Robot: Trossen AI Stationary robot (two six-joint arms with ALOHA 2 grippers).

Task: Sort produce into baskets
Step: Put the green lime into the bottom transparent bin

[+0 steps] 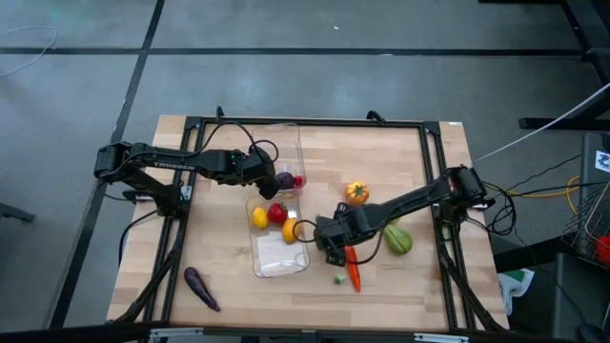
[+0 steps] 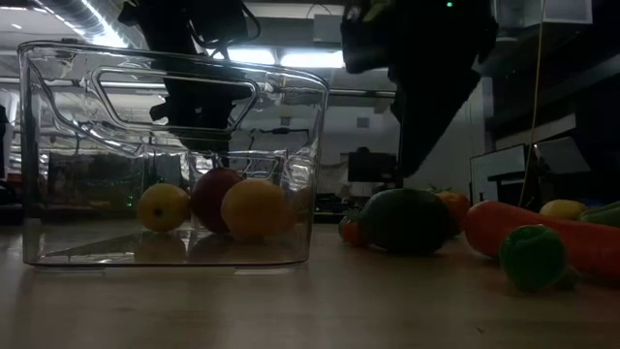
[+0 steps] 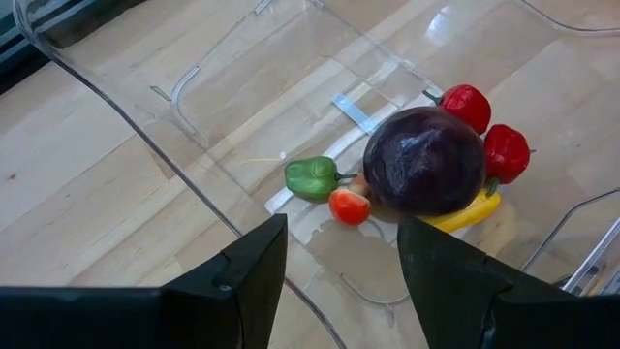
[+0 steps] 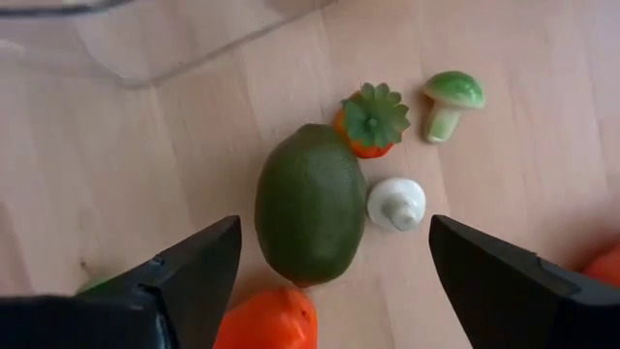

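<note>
Two clear baskets sit mid-table. The far basket (image 1: pixel 286 143) holds a purple ball (image 3: pixel 424 160), red peppers (image 3: pixel 467 102) and a small green pepper (image 3: pixel 312 176). In the near basket (image 1: pixel 278 259) lie a yellow lemon (image 1: pixel 258 217), a red fruit (image 1: pixel 276 212) and an orange one (image 1: pixel 290 230). My left gripper (image 3: pixel 344 281) hangs open above the far basket's produce. To the right of the near basket, my right gripper (image 4: pixel 329 281) stands open above a green avocado (image 4: pixel 310 204), a finger on either side, clear of it.
Around the avocado lie an orange fruit with a green top (image 4: pixel 371 121), a green mushroom (image 4: pixel 450 97) and a white one (image 4: pixel 395 204). A carrot (image 1: pixel 353 269), a green vegetable (image 1: pixel 397 238) and an orange pepper (image 1: pixel 356 192) lie to the right; a purple aubergine (image 1: pixel 200 288) lies near left.
</note>
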